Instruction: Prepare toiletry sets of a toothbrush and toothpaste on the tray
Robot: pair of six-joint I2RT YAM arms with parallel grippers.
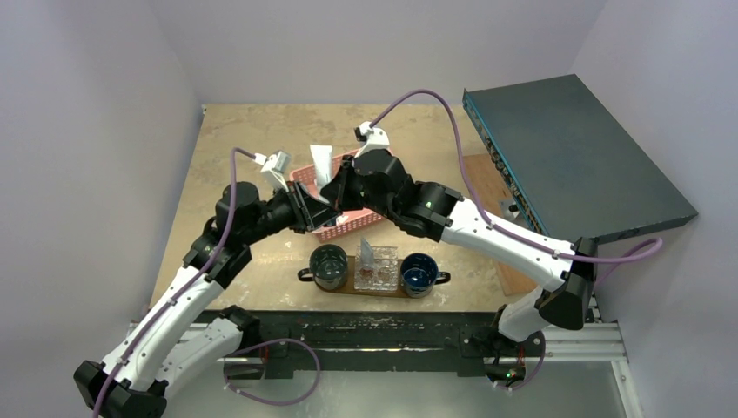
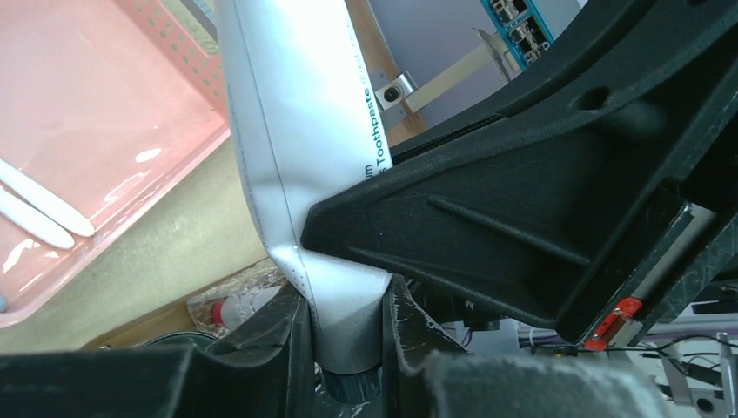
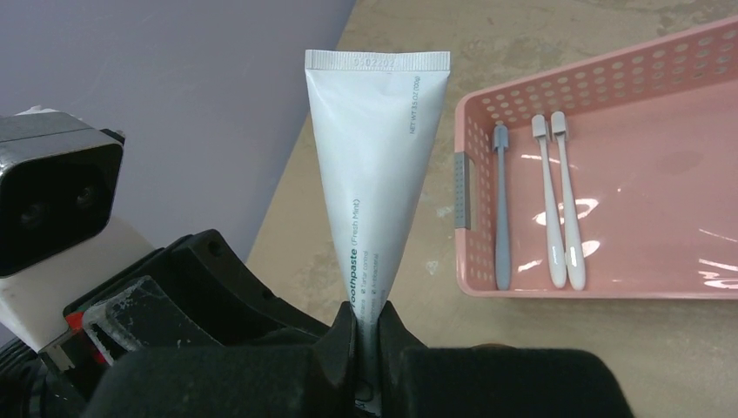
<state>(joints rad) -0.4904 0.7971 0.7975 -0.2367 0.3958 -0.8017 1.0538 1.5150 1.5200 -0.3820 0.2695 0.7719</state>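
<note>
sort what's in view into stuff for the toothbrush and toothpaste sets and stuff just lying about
For the job: toothpaste tube, toothbrushes in the pink basket, dark tray.
Lying about: network switch, pale wooden board.

Smooth matt white plastic toothpaste tube, glossy pink plastic basket, matt mottled table.

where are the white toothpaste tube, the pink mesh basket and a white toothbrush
white toothpaste squeeze tube (image 3: 374, 157), right wrist view, middle of its flat body
pink plastic mesh basket (image 3: 592, 80), right wrist view, perforated far wall
thin white plastic toothbrush (image 3: 547, 205), right wrist view, mid-handle
</note>
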